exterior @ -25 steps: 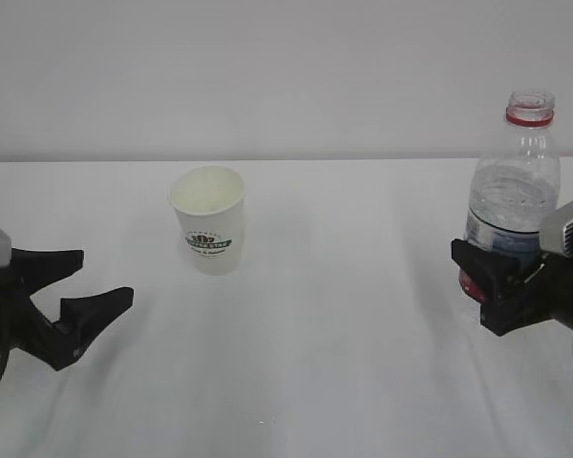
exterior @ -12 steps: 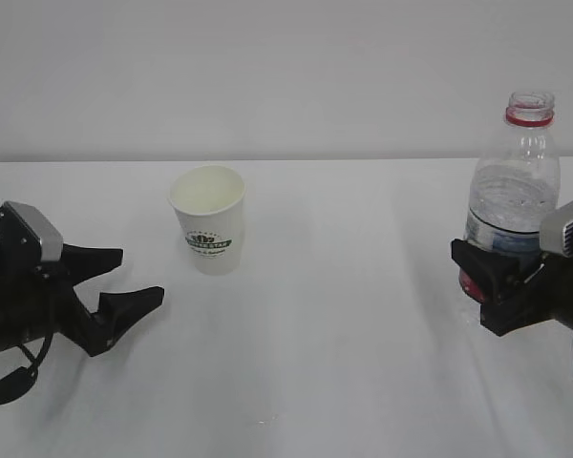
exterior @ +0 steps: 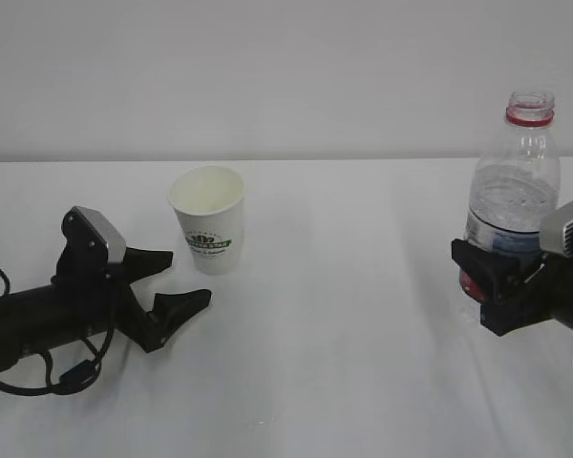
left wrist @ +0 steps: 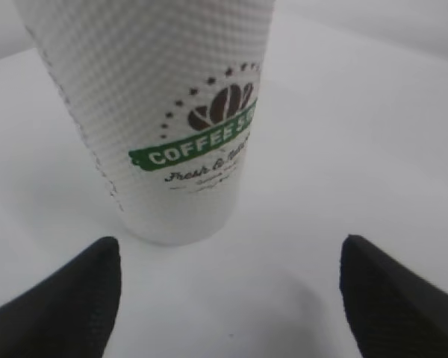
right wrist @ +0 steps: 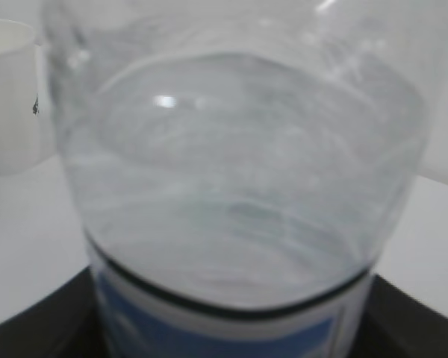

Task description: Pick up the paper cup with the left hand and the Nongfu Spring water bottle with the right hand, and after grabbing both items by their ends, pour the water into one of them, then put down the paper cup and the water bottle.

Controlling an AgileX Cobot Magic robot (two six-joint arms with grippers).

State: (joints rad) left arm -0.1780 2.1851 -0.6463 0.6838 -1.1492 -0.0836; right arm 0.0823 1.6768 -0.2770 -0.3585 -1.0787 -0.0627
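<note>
The left hand has travelled rightward across the bench from the left edge toward the paper cup. More of its black arm and its loose cables now show. Its claw, jaws spread wide as before, now sits just beside the cup's near-left side; the upper finger seems close to the cup wall, though whether it touches is hard to tell. In the left wrist view the cup stands ahead of the two fingertips.
</note>
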